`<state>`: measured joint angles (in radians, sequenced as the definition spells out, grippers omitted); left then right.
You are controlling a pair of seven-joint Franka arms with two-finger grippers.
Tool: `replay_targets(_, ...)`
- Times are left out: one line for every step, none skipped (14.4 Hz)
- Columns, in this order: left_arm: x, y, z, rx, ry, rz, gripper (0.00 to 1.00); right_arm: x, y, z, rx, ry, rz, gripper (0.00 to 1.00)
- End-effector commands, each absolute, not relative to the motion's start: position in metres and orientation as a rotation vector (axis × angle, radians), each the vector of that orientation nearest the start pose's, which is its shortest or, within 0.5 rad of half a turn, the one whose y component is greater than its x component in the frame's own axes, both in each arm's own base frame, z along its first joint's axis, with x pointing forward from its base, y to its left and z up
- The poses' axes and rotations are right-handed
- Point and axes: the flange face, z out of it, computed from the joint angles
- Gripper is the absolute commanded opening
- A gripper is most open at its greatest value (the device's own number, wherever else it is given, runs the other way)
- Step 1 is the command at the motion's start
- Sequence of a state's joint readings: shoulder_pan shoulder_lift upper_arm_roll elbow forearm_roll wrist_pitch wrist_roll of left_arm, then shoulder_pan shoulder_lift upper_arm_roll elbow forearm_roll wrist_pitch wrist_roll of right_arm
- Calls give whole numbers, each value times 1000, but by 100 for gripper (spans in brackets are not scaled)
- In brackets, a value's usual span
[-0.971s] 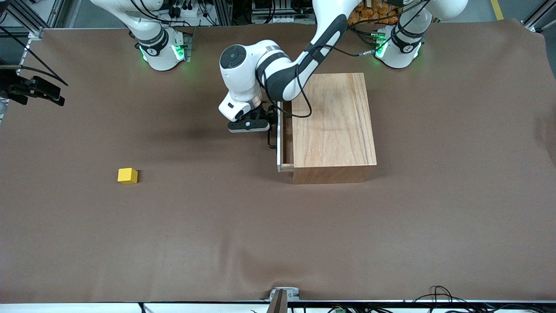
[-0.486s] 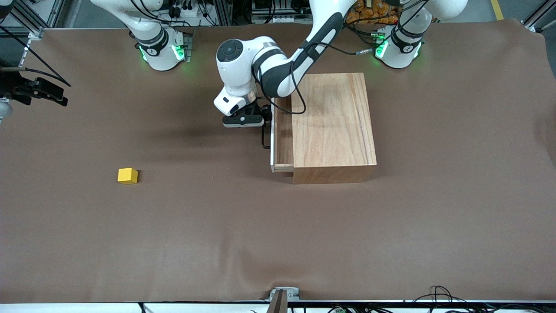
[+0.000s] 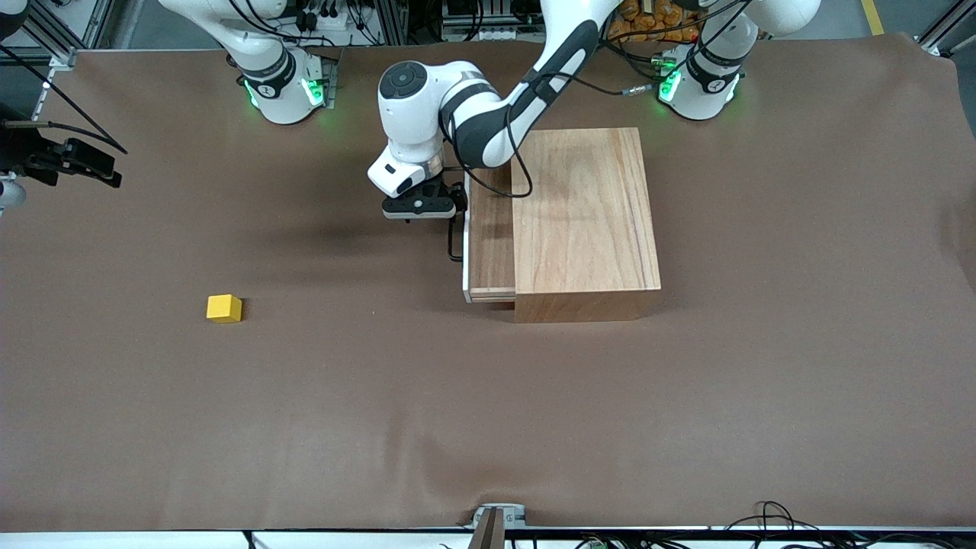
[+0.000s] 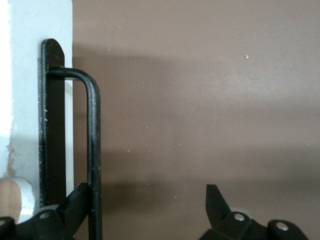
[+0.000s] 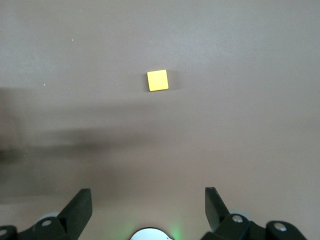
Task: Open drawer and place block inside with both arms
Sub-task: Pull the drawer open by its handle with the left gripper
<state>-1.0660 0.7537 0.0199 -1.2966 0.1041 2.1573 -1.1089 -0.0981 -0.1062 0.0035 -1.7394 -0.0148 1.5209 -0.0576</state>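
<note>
The left gripper, jaws apart, hooked one finger on the handle of the partly open drawer, while the block lay well apart toward the right arm's end of the table, under the right gripper, jaws wide apart.

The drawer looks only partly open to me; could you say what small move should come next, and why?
Probably the left gripper should draw the handle a little further toward the right arm's end. One finger hooks it, only a strip of the drawer shows, and the block lies untouched under the open right gripper.
</note>
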Motion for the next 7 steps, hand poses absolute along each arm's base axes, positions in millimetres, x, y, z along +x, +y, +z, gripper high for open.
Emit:
replay_targets(367, -673, 297, -3236, -6, -281, 100, 510, -45, 599, -3151, 34, 164, 100)
replay_targets(365, -674, 293, -3240, 1, -282, 100, 510, -45, 600, -3152, 34, 159, 100)
replay_targets(362, -676, 293, -3242, 14, -285, 100, 510, -44, 599, -3152, 31, 162, 100)
replay_targets(362, -677, 295, -3250, 14, -292, 100, 510, -43, 599, -3152, 29, 159, 100)
replay_targets(362, -678, 300, -3257, 19, -299, 100, 511, -43, 600, -3154, 28, 145, 100)
replay_targets(360, -679, 302, -3261, 23, -300, 100, 514, -37, 596, -3143, 12, 148, 100)
replay_targets(360, -679, 303, -3263, 22, -300, 100, 516, -35, 593, -3132, 10, 149, 100)
